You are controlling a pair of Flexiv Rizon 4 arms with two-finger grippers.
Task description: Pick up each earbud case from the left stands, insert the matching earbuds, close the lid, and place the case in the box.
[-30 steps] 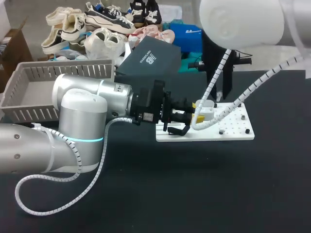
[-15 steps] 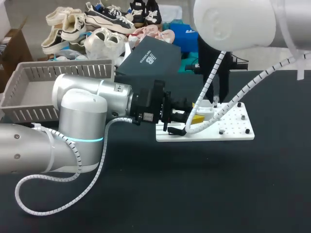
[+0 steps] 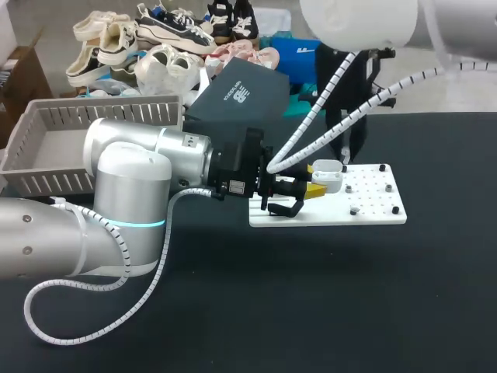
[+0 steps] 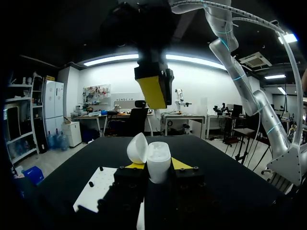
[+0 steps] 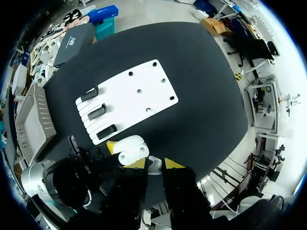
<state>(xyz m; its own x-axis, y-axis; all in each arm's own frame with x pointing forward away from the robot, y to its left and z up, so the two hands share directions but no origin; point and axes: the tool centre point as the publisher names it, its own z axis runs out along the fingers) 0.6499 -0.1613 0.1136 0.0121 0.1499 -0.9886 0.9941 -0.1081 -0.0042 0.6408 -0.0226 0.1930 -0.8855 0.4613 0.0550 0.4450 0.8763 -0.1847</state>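
Note:
My left gripper [image 3: 313,189] holds a white earbud case [image 3: 326,176] over the white stand plate [image 3: 373,208]. In the left wrist view the case [image 4: 158,164] sits upright between the yellow tips, its lid [image 4: 137,147] swung open. My right gripper [image 3: 349,151] hangs above the case, and its yellow tip [image 4: 153,88] shows ahead of and over the left fingers. In the right wrist view the right gripper [image 5: 153,164] is shut on a small white earbud [image 5: 153,164], just to the right of the open case [image 5: 130,148].
Three black stands [image 5: 98,112] line one end of the plate [image 5: 144,88]. A grey basket [image 3: 46,148] stands at the table's left. A dark box [image 3: 241,93] lies behind the plate, with shoes beyond it.
My right arm has turned, taking its cable off the front of the case. The left arm and the case have stayed put.

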